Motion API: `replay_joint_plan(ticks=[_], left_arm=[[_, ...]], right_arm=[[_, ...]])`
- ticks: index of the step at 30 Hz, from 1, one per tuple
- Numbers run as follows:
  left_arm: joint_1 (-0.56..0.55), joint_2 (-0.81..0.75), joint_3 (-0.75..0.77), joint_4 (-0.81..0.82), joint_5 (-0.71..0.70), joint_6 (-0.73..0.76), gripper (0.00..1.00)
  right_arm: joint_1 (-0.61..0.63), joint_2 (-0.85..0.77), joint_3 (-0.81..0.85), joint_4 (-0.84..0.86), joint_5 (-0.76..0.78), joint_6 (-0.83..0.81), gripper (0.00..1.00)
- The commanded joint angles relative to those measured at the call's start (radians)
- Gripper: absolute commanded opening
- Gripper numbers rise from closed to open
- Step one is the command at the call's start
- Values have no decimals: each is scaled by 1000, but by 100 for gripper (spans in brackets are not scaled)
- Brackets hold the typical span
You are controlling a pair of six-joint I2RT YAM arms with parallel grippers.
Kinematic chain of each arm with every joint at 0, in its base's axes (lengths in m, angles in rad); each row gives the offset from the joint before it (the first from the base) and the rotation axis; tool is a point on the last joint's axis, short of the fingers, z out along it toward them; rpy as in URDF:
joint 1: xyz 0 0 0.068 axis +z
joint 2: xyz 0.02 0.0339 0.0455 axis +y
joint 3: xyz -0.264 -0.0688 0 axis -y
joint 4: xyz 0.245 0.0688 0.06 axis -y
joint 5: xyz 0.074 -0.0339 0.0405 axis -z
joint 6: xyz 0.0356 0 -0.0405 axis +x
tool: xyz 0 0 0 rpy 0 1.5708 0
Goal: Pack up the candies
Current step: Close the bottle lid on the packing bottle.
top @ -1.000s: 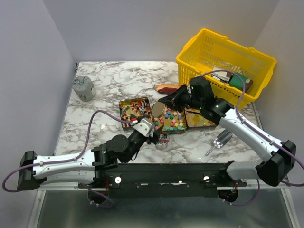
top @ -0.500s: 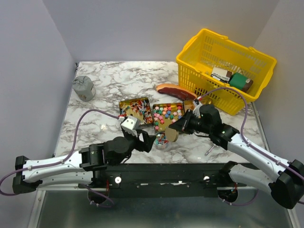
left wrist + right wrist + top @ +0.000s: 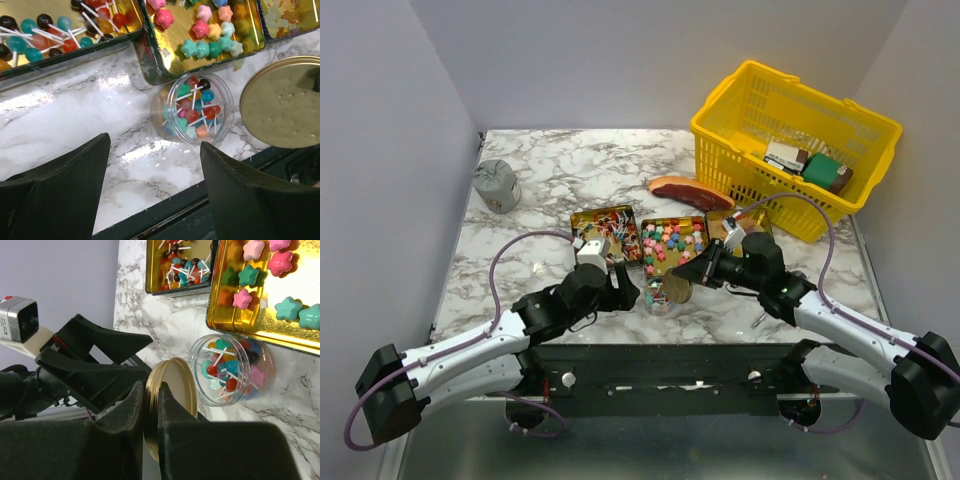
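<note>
Clamping a gold lid [image 3: 172, 405] edgewise, the right fingers [image 3: 125, 412] hover beside a clear jar [image 3: 229, 102] of candies [image 3: 192, 102] on the worktop [image 3: 75, 100], by the gold tins [image 3: 172, 64]; the left fingers [image 3: 65, 190] hang apart above it

Top cam: high, behind arm bases [image 3: 650, 365], looks down on whole table [image 3: 570, 160]. L wrist cam looks down close. R wrist cam also close; both share jar [image 3: 197, 107] & lid [image 3: 282, 102].

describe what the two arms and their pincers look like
The left arm and right arm have white link shells between black joints, each trailing a purple cable. The left pincer and right pincer have broad black wedge-shaped fingers. A small silver-grey camera block sits at the left wrist.
</note>
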Motion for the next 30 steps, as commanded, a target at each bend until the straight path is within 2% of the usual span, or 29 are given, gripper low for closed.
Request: replay_joint_plan(ticks=[1, 10, 17, 19, 21, 26, 30], left_arm=[[43, 6, -16, 109, 153, -31, 83], [53, 78, -43, 205, 216, -48, 82], [59, 122, -40, 233, 222, -42, 82], [61, 130, -42, 239, 222, -42, 82], [61, 136, -46, 244, 225, -42, 82], [66, 148, -49, 244, 225, -39, 82], [69, 164, -49, 273, 225, -37, 82]], right_arm=[[1, 36, -48, 151, -6, 29, 4], [1, 110, -154, 309, 49, 110, 4], [3, 156, -173, 339, 81, 159, 9], [1, 165, -174, 340, 89, 167, 16], [1, 181, -170, 331, 92, 181, 17], [1, 199, -154, 302, 83, 188, 28], [1, 191, -138, 274, 75, 179, 33]])
